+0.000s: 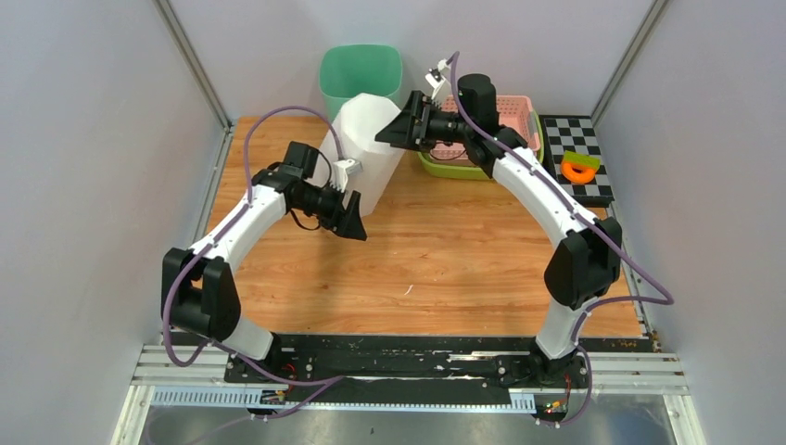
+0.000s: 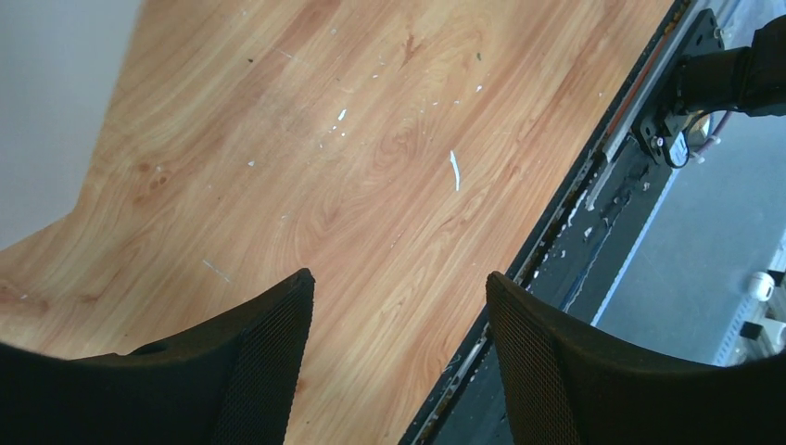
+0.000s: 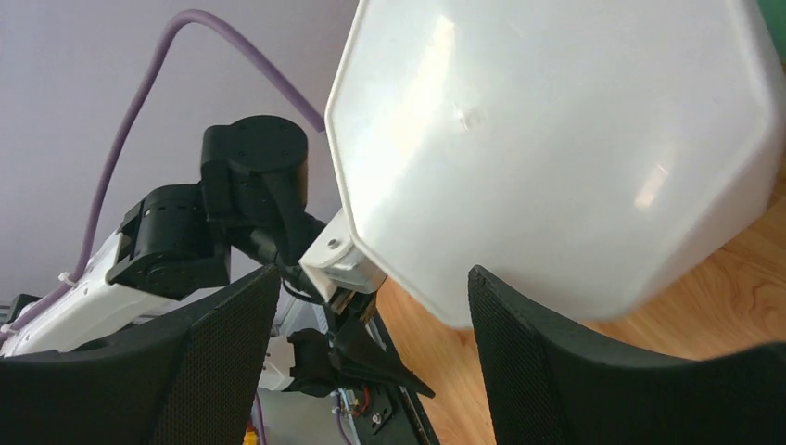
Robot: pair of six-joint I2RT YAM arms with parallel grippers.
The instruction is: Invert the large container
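Overhead view, base rail: black mounting rail (image 1: pixel 408 357) nearest, along the near edge of the wood surface (image 1: pixel 445 260), carrying both arms.
Overhead view, large container: white large container (image 1: pixel 366 158) is tilted at far left-centre, just in front of a green bin (image 1: pixel 361 74).
Overhead view, left end effector: left end effector (image 1: pixel 354 221) hangs beside the container's lower near side, pointing away from it.
Overhead view, right end effector: right end effector (image 1: pixel 394 130) sits at the container's upper right edge; contact cannot be told.
Overhead view, other items: pink basket (image 1: pixel 519 109) in a green tray (image 1: pixel 454 169) at far right; orange ring (image 1: pixel 579 169) on a checkerboard (image 1: pixel 579 139).
Left wrist view, left end effector: fingers spread apart (image 2: pixel 399 283), nothing between them; only bare wood and the rail below.
Right wrist view, right end effector: fingers spread apart (image 3: pixel 373 273), not clamped on anything.
Right wrist view, large container: a closed, flat white face fills the upper right, beyond the fingertips.
Right wrist view, left arm: the left arm (image 3: pixel 213 213) shows behind the container's left edge.
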